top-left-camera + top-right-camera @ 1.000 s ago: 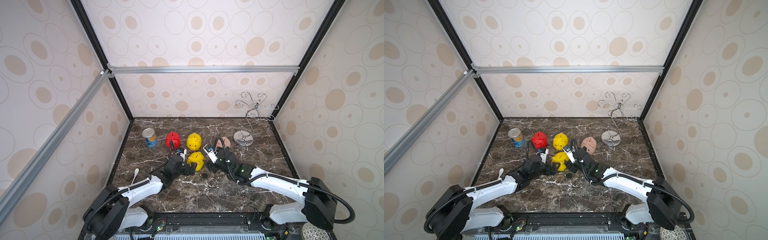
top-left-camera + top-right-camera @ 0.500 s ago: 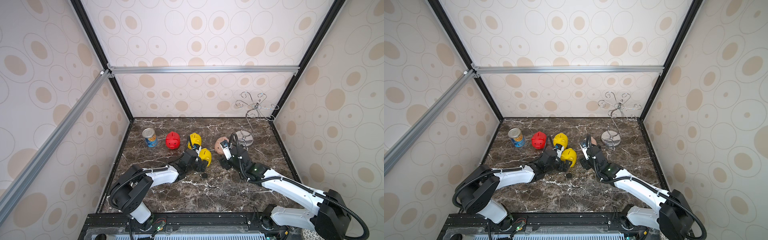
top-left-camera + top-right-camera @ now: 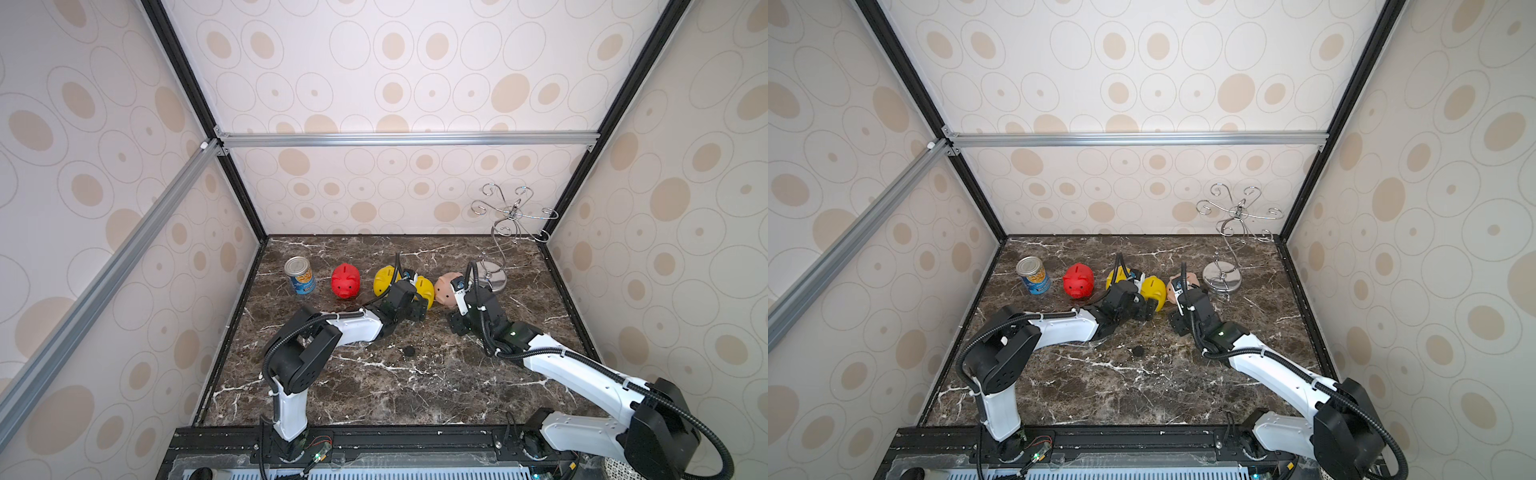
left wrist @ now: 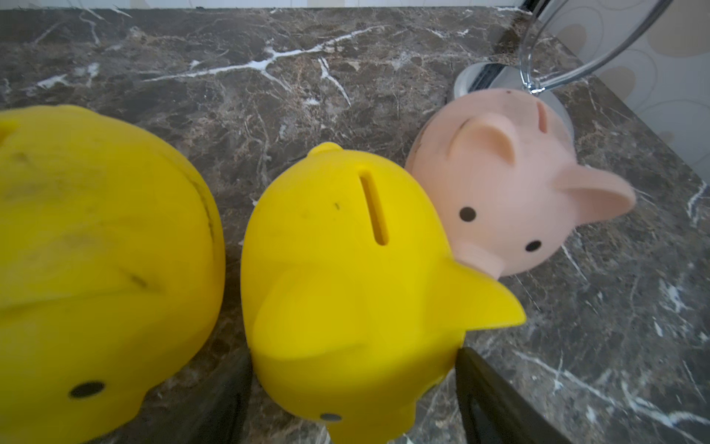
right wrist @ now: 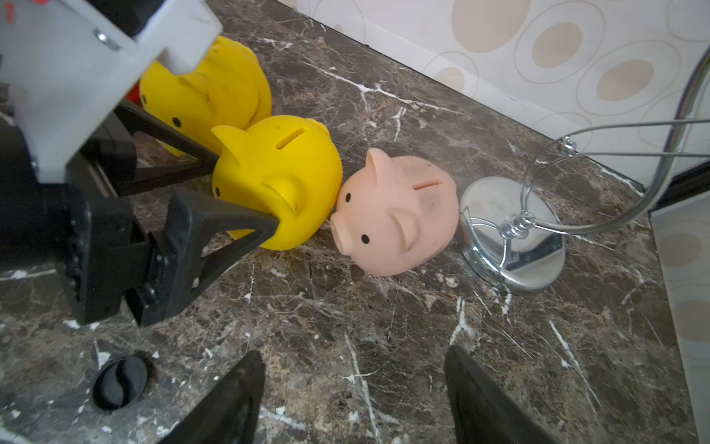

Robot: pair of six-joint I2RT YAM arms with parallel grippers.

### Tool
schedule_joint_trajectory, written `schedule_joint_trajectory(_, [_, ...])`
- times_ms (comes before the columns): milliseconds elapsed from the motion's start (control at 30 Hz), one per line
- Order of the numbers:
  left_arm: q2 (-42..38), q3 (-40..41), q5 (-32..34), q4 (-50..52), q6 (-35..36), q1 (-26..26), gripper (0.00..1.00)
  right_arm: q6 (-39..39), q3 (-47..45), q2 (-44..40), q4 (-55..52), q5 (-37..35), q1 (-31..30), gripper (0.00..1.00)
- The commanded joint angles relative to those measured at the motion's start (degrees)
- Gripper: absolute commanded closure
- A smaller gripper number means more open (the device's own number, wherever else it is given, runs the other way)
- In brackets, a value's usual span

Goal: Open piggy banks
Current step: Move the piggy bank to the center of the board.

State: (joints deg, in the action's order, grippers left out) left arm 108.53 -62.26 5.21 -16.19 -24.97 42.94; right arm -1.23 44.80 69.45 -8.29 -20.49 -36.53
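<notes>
In both top views, a black round plug [image 3: 408, 350] is seen lying alone on the marble worktop [image 3: 374, 386], just below the centre of the frame and nearest of the small things. Beyond it, right of centre, the right tool [image 5: 354, 355] is held low over the worktop, near the pale pink piggy bank [image 3: 446, 289] but apart from it. In the right wrist view its fingers [image 5: 238, 396] are shown apart, with nothing between them.

At the centre of the frame, the left tool [image 3: 424, 308] is clamped on the nearer yellow piggy bank [image 3: 424, 286]. In the right wrist view one finger is seen pressed against each side of the pig's head. That bank is stood upright with its coin slot up, and its flank appears to be touched by the face of the pale pink piggy bank.

The farther yellow piggy bank [image 3: 384, 279] is set just beside it to the left, partly hidden by the left arm's wrist. Farther left in the row, the red piggy bank [image 3: 345, 281] is stood apart. A tin can [image 3: 300, 275] is stood upright past it, near the left edge of the worktop.

Just behind the pink bank, toward the right of the frame, the round base of a chrome wire stand [image 3: 492, 279] is placed.
</notes>
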Motion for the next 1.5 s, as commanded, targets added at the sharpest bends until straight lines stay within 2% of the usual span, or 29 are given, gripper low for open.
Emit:
schedule_joint_trajectory(0, [1.74, -2.38, 4.75, 3.23, -1.4, 0.36, 0.17, -5.12, 3.54, 2.19, -0.9, -5.66, 1.15, 0.23])
schedule_joint_trajectory(233, [1.62, -4.58, 8.63, 5.69, -2.54, -0.46, 0.14, -8.1, 9.81, 11.0, 1.9, -6.91, 5.28, 0.21])
schedule_joint_trajectory(367, [-2.17, -2.89, 4.67, 5.3, -2.42, -0.87, 0.11, -8.67, 14.18, 16.28, 3.43, -6.88, 6.61, 0.15])
schedule_joint_trajectory(467, [-8.63, 1.61, 2.63, 4.96, -3.51, -0.8, 0.11, -11.43, 17.99, 20.86, 1.8, -5.15, 7.5, 0.14])
schedule_joint_trajectory(600, [-20.75, 11.27, 2.59, 3.01, -5.71, -0.75, 0.1, -14.51, 20.26, 25.22, 3.75, -6.79, 7.84, 0.13])
schedule_joint_trajectory(767, [-33.62, 19.53, 3.93, 5.17, -7.39, -0.82, 0.09, -17.52, 23.12, 30.3, 4.67, -9.51, 8.57, 0.13])
schedule_joint_trajectory(900, [-41.16, 23.32, 4.51, 7.3, -8.07, -0.82, 0.08, -17.8, 26.72, 33.77, 2.0, -9.52, 9.86, 0.13])
schedule_joint_trajectory(1000, [-45.04, 24.78, 5.05, 9.1, -7.81, -0.79, 0.08, -18.04, 25.95, 34.4, 1.75, -8.75, 10.4, 0.14])
schedule_joint_trajectory(1033, [-45.97, 25.23, 5.53, 9.38, -7.62, -0.78, 0.07, -18.08, 25.09, 33.99, 1.95, -7.37, 10.69, 0.14])
schedule_joint_trajectory(1167, [-48.06, 26.04, 6.46, 10.16, -6.09, -0.82, 0.07, -17.41, 20.92, 32.25, 4.17, 7.56, 13.08, 0.15])
schedule_joint_trajectory(1267, [-47.93, 26.32, 6.11, 10.05, -5.79, -0.83, 0.07, -15.65, 18.79, 30.71, 3.3, 14.28, 13.57, 0.17])
schedule_joint_trajectory(1467, [-46.28, 25.93, 4.65, 8.35, -4.96, -0.8, 0.08, -13.63, 12.96, 25.67, 5.52, 18.7, 13.68, 0.19])
